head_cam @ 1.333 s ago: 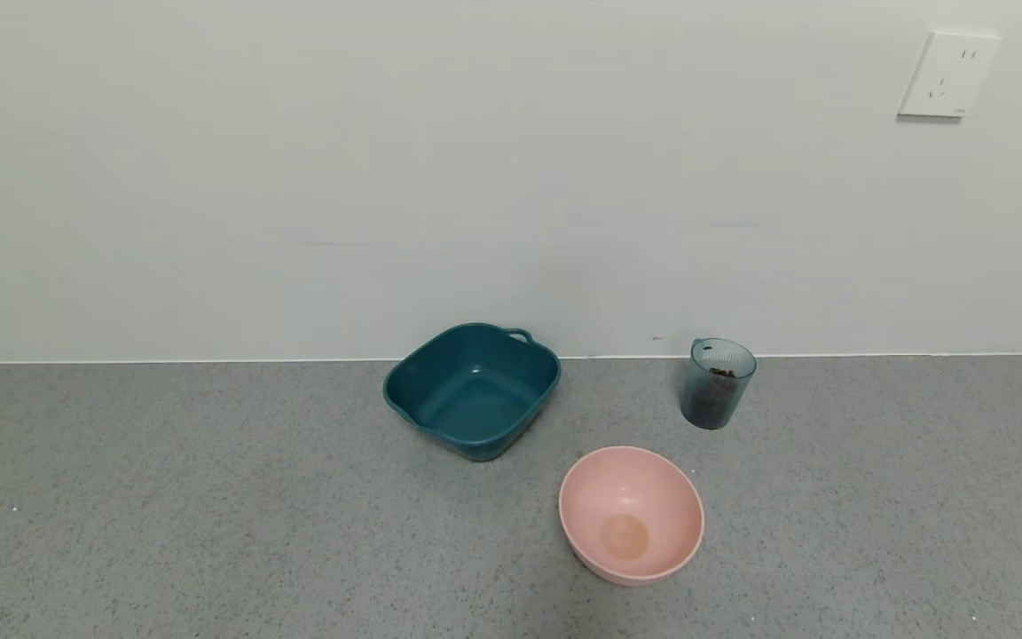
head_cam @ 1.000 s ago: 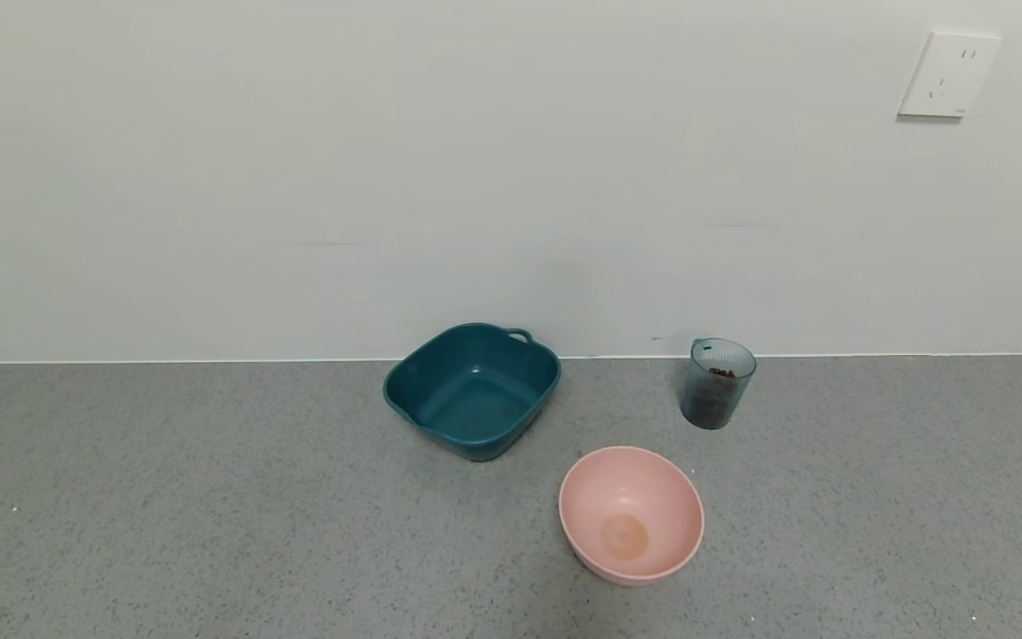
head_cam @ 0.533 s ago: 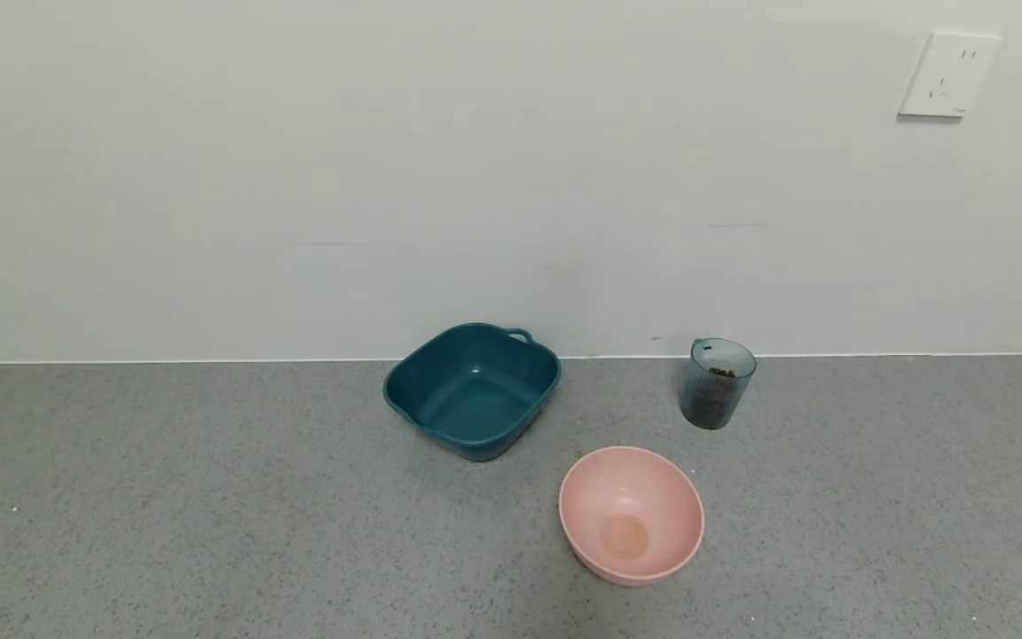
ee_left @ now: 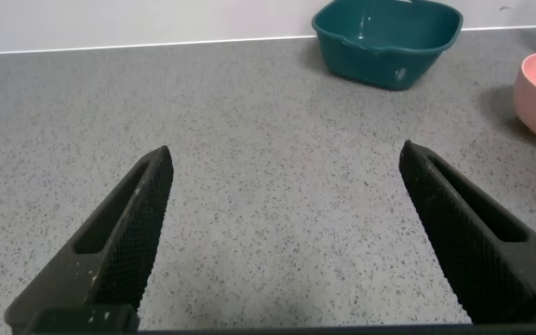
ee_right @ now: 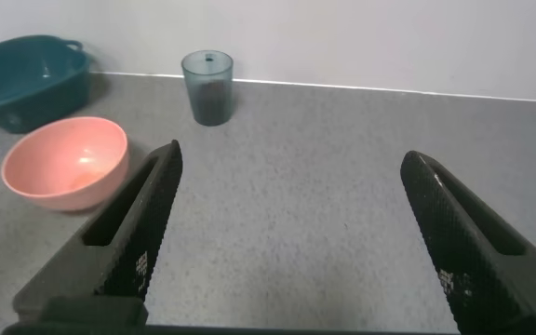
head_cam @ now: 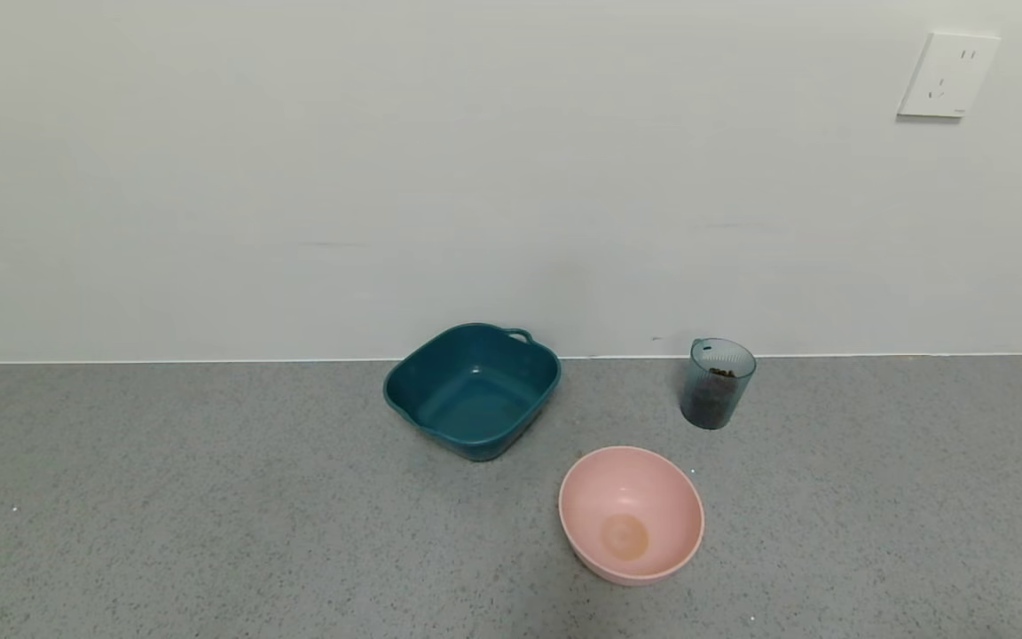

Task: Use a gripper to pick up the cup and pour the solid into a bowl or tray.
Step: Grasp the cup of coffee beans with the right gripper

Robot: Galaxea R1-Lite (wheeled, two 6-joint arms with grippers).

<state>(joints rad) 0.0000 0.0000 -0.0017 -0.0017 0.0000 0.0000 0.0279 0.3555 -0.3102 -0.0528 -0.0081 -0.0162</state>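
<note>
In the head view we see the ribbed blue-grey cup standing upright right of centre, close to the wall, with the dark brown pellets still inside it. The empty pink bowl sits lower and slightly left of the cup, near but apart from it, which we judge a convenient place for a short pour. The teal tub stands at centre, apart from both. Neither arm appears in this view. In the right wrist view the right claw hangs released over bare grey bench, grasping nothing, with the cup in the upper left of that frame; we judge the approach just begun. The left claw is likewise spread and empty, parked over the bench.
</note>
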